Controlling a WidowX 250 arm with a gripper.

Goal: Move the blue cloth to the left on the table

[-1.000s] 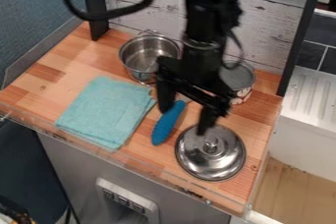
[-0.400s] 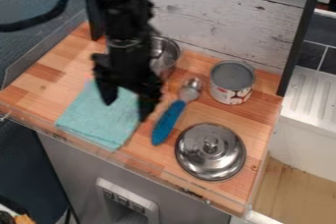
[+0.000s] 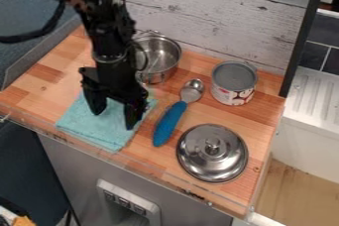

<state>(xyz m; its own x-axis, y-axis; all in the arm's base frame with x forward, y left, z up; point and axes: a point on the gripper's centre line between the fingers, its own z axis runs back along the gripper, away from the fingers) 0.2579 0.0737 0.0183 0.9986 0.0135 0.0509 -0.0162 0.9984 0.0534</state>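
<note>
The black gripper hangs over the folded blue cloth, its two fingers spread apart with nothing between them except the cloth's surface behind. The cloth lies flat at the left front of the wooden table, and the gripper covers its upper middle part. Whether the fingertips touch the cloth, I cannot tell.
Right of the cloth lies a blue-handled spoon, with a metal lid beside it. Behind stand a steel pot and a can. A transparent ledge runs along the table's front edge.
The gripper has moved left from above the spoon and lid to over the cloth, lower in the view. The cloth has not visibly moved.
</note>
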